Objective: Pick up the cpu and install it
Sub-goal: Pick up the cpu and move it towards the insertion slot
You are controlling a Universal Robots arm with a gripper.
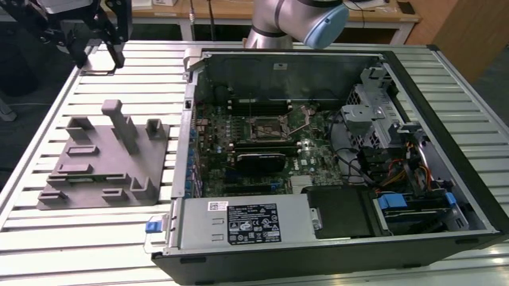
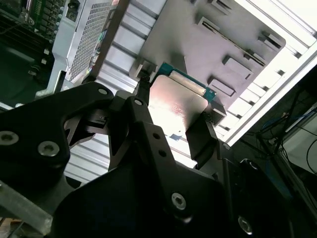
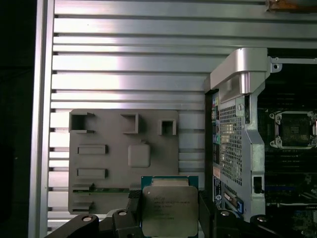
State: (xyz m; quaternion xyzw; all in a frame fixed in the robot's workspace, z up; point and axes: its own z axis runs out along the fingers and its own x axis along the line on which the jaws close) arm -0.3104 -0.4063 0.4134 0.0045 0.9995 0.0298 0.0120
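One gripper, jaws clamped on one cpu. One grey fixture on slatted table, beside one open computer case; one socket inside.

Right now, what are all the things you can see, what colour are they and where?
table: one, silver slats, under everything.
computer case: one, black, open, lying on the table.
motherboard: one, dark green, inside the case.
fixture: one, grey, on the table, at the exterior view's left of the case.
cpu: one, silvery-grey, held up above the table near the fixture.
arm: one, silver with a blue cap, beyond the case in the exterior view.
gripper: one, black, shut on the cpu.
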